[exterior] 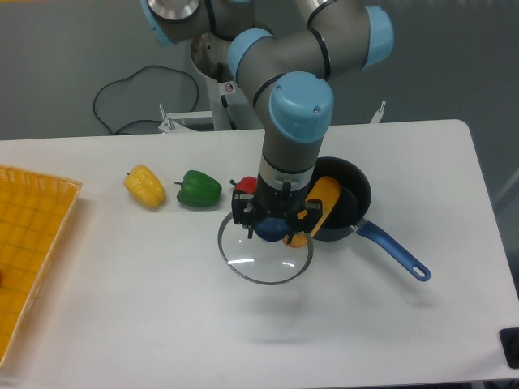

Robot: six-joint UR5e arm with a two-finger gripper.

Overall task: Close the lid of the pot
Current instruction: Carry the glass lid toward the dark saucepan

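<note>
Claw (272,228) clamped on the blue knob of the lid (264,259), glass disc roughly level, held just left of the pot (347,204) and overlapping its near-left rim (contact unclear). One pot, toward the counter's (405,162) right side, long blue handle pointing toward the front-right corner. One orange-yellow item (319,203) leaning out of the pot. Three peppers in a row toward the back edge: yellow pepper (144,185), green pepper (199,189), red pepper (244,185) half hidden. One yellow tray (24,243) at the left edge.
</note>
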